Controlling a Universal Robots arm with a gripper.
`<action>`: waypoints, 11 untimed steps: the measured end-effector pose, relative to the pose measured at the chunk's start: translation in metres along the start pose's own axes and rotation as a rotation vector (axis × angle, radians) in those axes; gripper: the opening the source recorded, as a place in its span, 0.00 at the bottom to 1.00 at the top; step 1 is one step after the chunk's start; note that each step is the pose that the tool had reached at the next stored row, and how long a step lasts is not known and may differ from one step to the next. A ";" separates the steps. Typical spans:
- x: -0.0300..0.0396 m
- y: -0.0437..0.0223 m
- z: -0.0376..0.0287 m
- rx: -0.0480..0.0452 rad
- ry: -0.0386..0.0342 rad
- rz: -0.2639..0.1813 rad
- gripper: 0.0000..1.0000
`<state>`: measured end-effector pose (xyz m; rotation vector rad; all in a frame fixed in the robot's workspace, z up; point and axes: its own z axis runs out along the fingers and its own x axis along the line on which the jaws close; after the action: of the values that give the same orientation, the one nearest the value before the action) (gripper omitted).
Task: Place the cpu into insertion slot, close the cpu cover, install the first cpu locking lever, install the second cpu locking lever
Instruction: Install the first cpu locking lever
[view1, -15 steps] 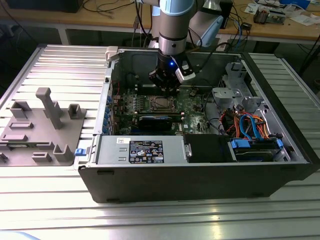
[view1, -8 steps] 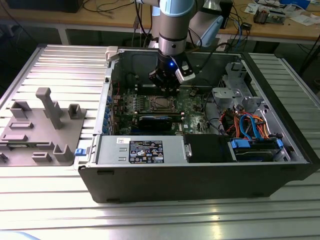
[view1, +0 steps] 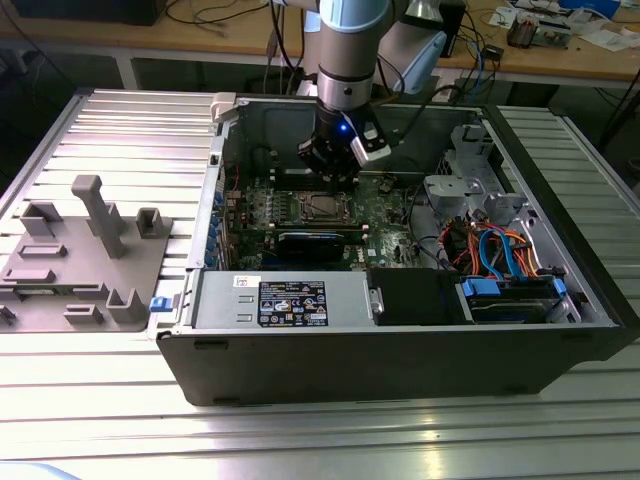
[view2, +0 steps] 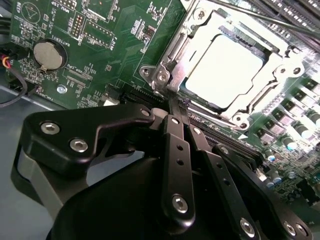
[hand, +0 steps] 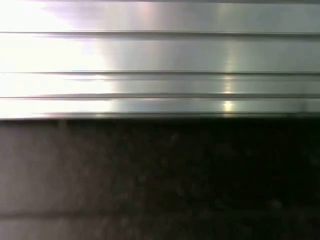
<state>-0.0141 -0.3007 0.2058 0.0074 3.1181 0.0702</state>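
Second wrist view: gripper (view2: 172, 100), clenched, tips at the cpu cover (view2: 200, 40) over the cpu (view2: 222, 70).

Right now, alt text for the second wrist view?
The black gripper reaches toward a silver metal cover lying closed over a square grey chip on a green motherboard. A round coin battery sits off to one side.
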 end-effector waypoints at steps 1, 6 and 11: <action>-0.0001 0.0001 -0.0021 0.0000 -0.0001 0.000 0.11; -0.0002 0.0002 -0.0052 0.0002 -0.0001 0.000 0.11; -0.0001 -0.0032 -0.0054 0.0005 0.0000 0.000 0.11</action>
<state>-0.0141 -0.3042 0.2111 0.0075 3.1181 0.0695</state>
